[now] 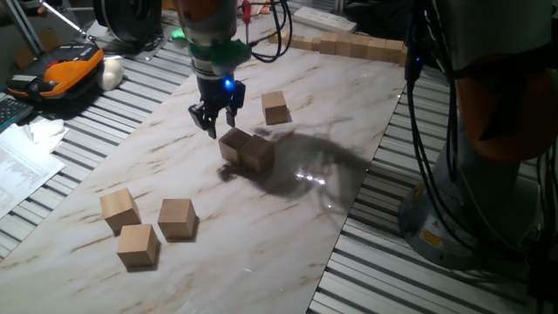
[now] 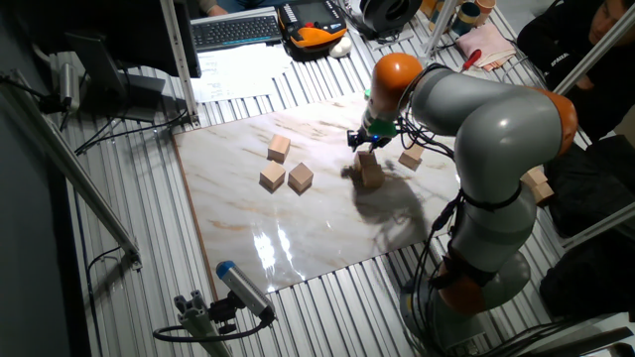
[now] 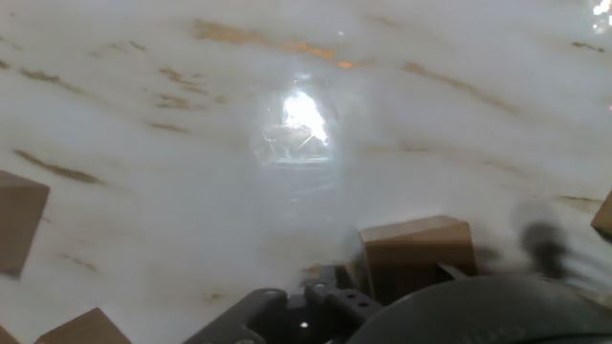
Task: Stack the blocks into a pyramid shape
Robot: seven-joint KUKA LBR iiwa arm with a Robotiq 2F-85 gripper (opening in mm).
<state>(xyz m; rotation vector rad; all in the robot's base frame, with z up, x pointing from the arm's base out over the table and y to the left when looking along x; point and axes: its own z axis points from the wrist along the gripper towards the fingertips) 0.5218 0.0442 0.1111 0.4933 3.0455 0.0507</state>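
Tool [image 1: 215, 120] hovers just above block pair [image 1: 247, 149], fingers apart, empty; lone block [image 1: 275, 108] just beyond pair; three blocks [image 1: 144, 224] well apart toward near table [image 1: 174, 157] edge; cubes likely light, rigid, smooth; grip opposite flat faces, mid-height.

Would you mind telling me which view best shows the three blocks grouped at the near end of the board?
One fixed view: the three blocks sit large, sharp and unobstructed in the foreground, each face distinct. The other fixed view shows them smaller but clear. The hand view catches blurred block edges at the left and a block by the fingers, and which blocks they are cannot be told.
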